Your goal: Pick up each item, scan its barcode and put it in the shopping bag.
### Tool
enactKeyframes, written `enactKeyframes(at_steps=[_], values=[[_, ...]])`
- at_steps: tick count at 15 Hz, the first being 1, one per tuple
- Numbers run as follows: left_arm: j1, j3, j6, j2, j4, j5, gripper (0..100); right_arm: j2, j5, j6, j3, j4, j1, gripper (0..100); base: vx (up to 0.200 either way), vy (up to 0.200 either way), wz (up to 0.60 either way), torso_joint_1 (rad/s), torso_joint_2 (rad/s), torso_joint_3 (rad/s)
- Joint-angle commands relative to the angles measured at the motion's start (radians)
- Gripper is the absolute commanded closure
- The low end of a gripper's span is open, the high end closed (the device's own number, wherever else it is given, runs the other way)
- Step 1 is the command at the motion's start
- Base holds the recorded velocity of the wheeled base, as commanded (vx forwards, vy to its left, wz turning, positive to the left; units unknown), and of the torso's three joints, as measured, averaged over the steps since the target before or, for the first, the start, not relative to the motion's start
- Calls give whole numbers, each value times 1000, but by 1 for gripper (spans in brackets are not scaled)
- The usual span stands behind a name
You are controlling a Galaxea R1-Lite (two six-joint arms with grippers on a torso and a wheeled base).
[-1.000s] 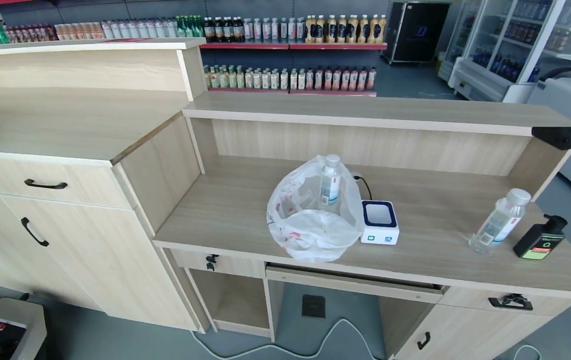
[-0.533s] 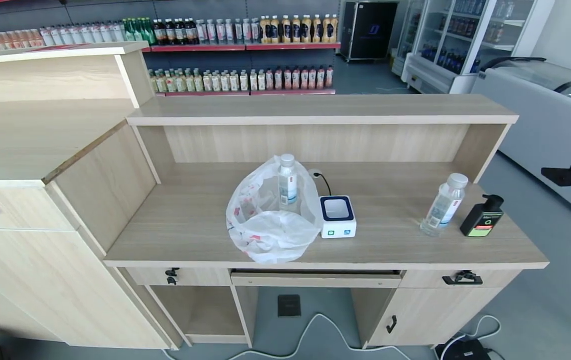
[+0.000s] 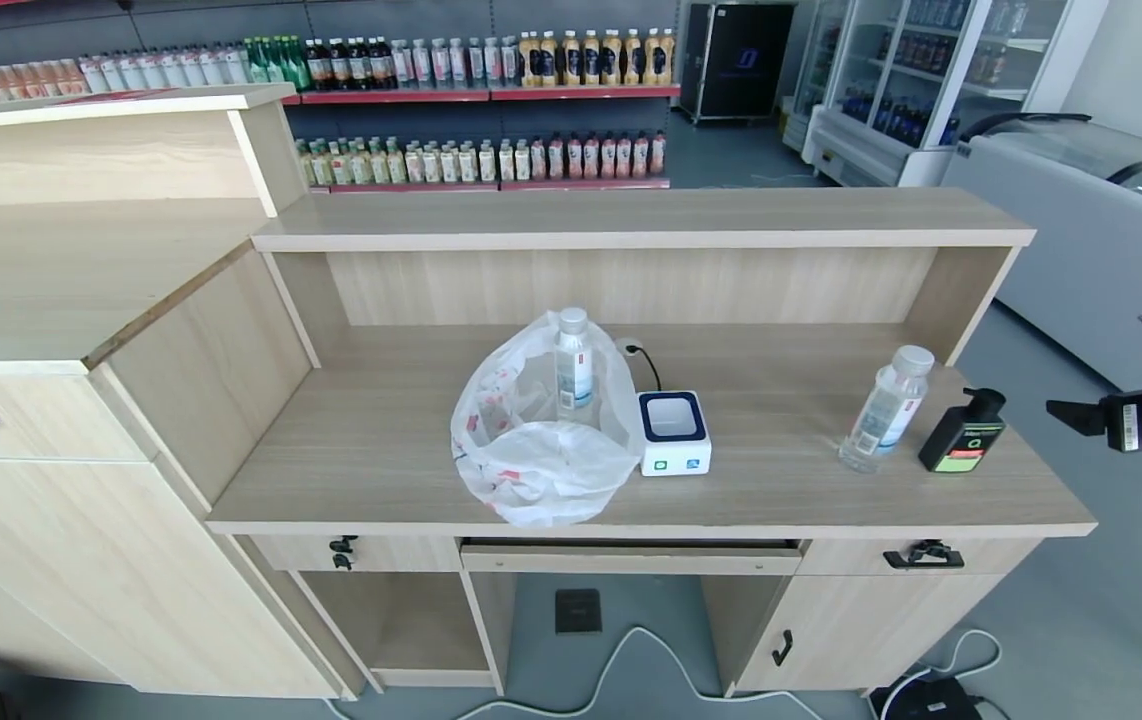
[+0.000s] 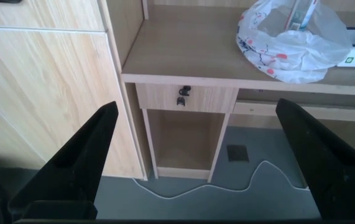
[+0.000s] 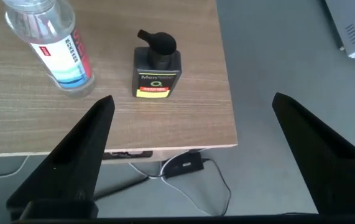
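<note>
Right fingers [image 5: 71, 162] stood spread wide, empty, near the black pump bottle [image 5: 155, 74]; the water bottle [image 5: 56, 50] just beside it could topple if that wide approach clipped it.

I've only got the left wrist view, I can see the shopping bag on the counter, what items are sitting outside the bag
Observer: A clear water bottle and a black pump bottle stand at the right end of the counter.
Operator: Are those two touching?
Observer: No, there is a gap between them. The water bottle is the one nearer the shopping bag.
Operator: Where's the right tool?
Observer: The right tool is open, out past the counter's right end, close to the pump bottle.
</note>
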Motion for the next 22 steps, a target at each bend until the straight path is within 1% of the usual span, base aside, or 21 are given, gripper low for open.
enactKeyframes(at_steps=[1, 2, 4, 5, 8, 10, 13, 17, 22], values=[[0, 0, 0, 0, 0, 0, 0, 35, 12, -1, -6, -4, -6, 0, 0, 0, 0, 0, 0, 0], [0, 0, 0, 0, 0, 0, 0, 41, 14, -2, -10, -7, -6, 0, 0, 0, 0, 0, 0, 0], [0, 0, 0, 0, 0, 0, 0, 70, 101, -1, -11, -45, -1, 0, 0, 0, 0, 0, 0, 0], [0, 0, 0, 0, 0, 0, 0, 82, 127, -2, -13, -58, -1, 0, 0, 0, 0, 0, 0, 0], [0, 0, 0, 0, 0, 0, 0, 121, 136, -2, -20, -68, 8, 0, 0, 0, 0, 0, 0, 0], [0, 0, 0, 0, 0, 0, 0, 156, 138, -2, -20, -110, 14, 0, 0, 0, 0, 0, 0, 0], [0, 0, 0, 0, 0, 0, 0, 219, 205, -2, -48, -186, 36, 0, 0, 0, 0, 0, 0, 0], [0, 0, 0, 0, 0, 0, 0, 300, 208, -2, -82, -266, 74, 0, 0, 0, 0, 0, 0, 0], [0, 0, 0, 0, 0, 0, 0, 372, 208, 1, -108, -308, 131, 0, 0, 0, 0, 0, 0, 0]])
